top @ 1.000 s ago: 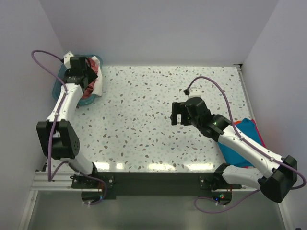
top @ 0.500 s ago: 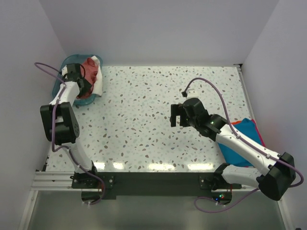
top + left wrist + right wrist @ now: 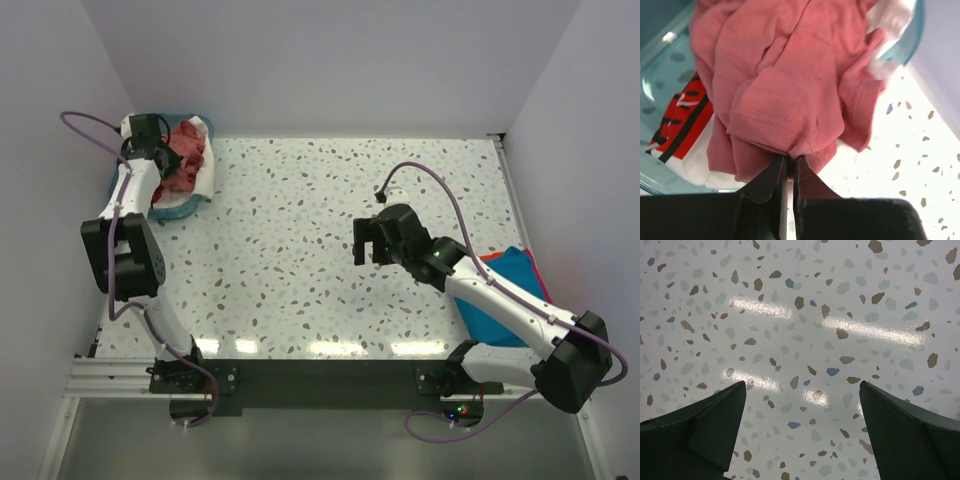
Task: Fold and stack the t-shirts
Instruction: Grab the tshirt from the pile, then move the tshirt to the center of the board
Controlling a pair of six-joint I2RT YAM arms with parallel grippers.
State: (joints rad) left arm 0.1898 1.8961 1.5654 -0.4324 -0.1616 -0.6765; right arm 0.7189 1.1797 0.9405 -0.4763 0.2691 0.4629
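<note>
From above, the left tool (image 3: 158,152) is at the basket (image 3: 168,211) in the desk's (image 3: 300,200) far-left corner; its wrist view shows it clamped on a thin hem fold of the salmon-red shirt (image 3: 785,75), which could slip free or drag the white shirt (image 3: 695,162) along; the right wrist view shows the right tool (image 3: 802,385) wide open, empty, over the desk.

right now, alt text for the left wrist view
The left fingers are shut on a fold of the salmon-red t-shirt, bunched over a teal basket. A white t-shirt with red-and-black print lies beneath; speckled table at right.
</note>
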